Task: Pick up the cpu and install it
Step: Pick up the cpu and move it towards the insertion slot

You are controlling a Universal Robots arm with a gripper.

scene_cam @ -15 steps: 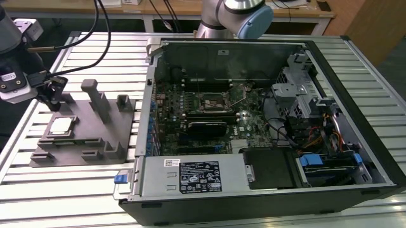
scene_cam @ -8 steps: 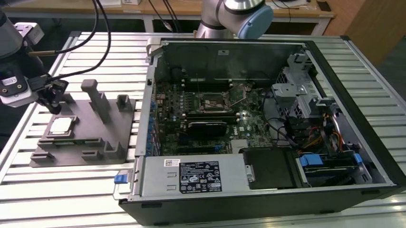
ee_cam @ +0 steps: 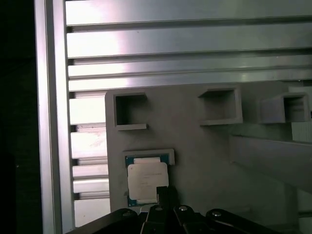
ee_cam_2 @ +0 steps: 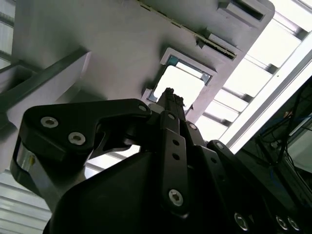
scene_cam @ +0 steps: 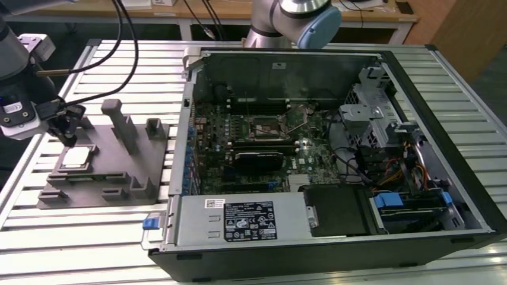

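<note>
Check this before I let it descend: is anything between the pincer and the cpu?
Nothing visible. The pincer hangs close over the cpu, which lies uncovered in its recess of the grey tray. Both wrist views show the cpu's pale top bare.

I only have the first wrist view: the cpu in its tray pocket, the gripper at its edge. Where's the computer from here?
Observer: In the exterior view, the open computer case lies to the exterior view's right of the grey tray that holds the cpu.
Operator: Is the socket blocked?
Observer: No cooler stands on the socket, and it looks open.
Operator: Is the gripper touching the cpu?
Observer: The gripper hangs just over the cpu's edge. I cannot tell whether it is touching.
</note>
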